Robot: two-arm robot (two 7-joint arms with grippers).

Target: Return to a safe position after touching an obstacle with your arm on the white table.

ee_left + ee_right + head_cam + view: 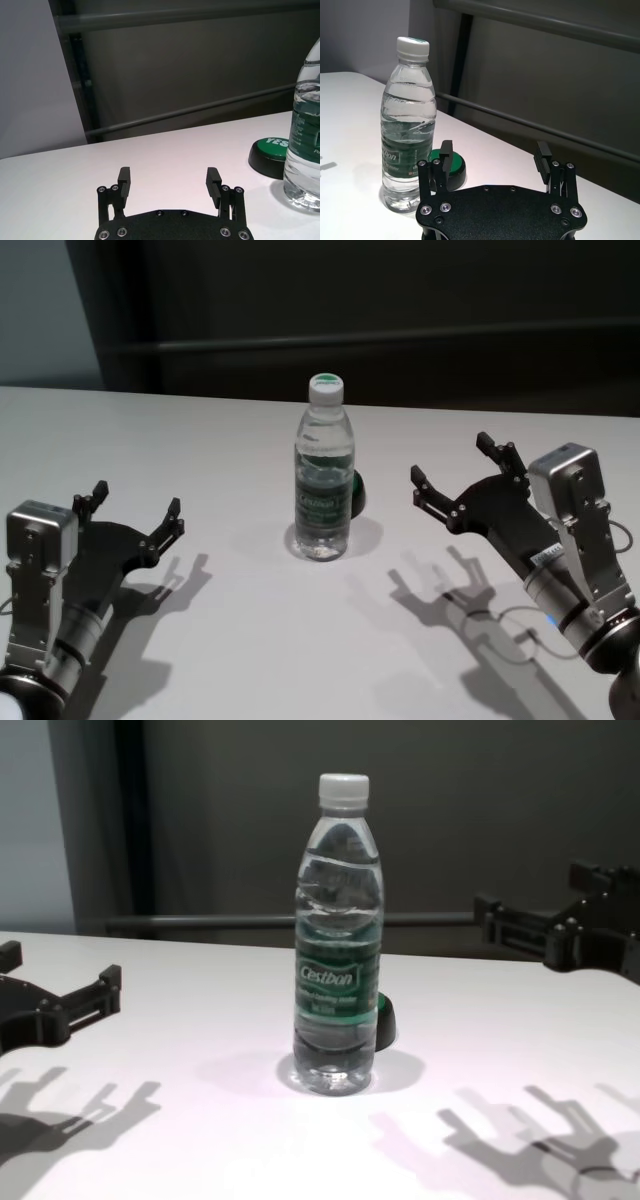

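Both sets of my jaws were spread wide and held nothing. My right gripper (462,473) hung above the white table (200,640), apart from the bottle (324,475) on its right side; my left gripper (135,510) sat low, well apart on the other side. The bottle stood upright mid-table, a green-topped button (451,165) just behind it. Neither arm touched it, but I judged the retreat not yet largely done, my right arm still having to draw well away to the right.
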